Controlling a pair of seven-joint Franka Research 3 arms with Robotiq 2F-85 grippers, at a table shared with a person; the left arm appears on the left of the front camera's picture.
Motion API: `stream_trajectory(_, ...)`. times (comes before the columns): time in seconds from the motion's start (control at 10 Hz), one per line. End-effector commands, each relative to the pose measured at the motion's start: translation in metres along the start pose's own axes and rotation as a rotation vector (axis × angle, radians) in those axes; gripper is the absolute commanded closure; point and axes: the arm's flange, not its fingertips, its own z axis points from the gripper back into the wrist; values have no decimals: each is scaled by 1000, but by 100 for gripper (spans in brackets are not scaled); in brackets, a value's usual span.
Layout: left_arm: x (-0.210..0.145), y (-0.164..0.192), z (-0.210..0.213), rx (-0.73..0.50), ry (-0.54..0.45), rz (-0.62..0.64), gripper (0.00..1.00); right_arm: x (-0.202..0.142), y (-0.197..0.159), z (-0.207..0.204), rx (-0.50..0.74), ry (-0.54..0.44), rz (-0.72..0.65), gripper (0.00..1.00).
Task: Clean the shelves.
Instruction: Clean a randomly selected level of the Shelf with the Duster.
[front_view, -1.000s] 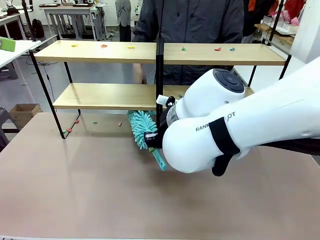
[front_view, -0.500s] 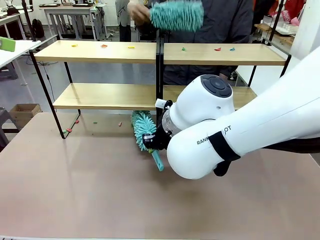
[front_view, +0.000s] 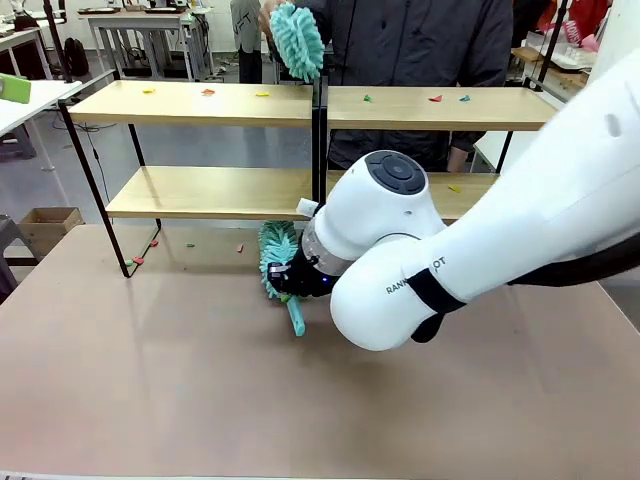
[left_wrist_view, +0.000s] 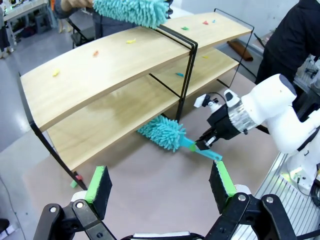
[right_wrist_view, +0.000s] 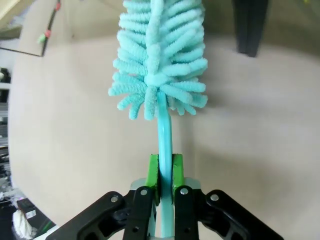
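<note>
The right gripper (front_view: 288, 280) has slid left with its teal duster (front_view: 277, 252), and the person's duster (front_view: 297, 40) has swung upright. The shelves (front_view: 200, 103) stand just beyond the right gripper, whose jaws are clamped on the teal duster's handle, the head tucked beneath the lower board (front_view: 210, 192). The left gripper (left_wrist_view: 160, 181) gapes wide, holding nothing. Coloured scraps (front_view: 207, 92) dot the boards.

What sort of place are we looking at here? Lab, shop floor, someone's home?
Most likely a robotics lab or workshop. Metal-legged work tables stand in the background, the shelves stand on a table, and a white robot arm holds a duster across from a person.
</note>
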Motion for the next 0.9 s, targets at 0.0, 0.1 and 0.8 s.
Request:
stream_trajectory(0.0, 0, 1, 0, -10, -6, -8, 0, 8, 37, -38, 30, -3, 29, 88)
stream_trajectory(0.1, 0, 1, 0, -10, -6, -8, 0, 11, 44, -44, 38, 19, 53, 88)
stream_trajectory(0.8, 0, 1, 0, -10, -6, -8, 0, 38, 102, -65, 121, 127, 246, 88)
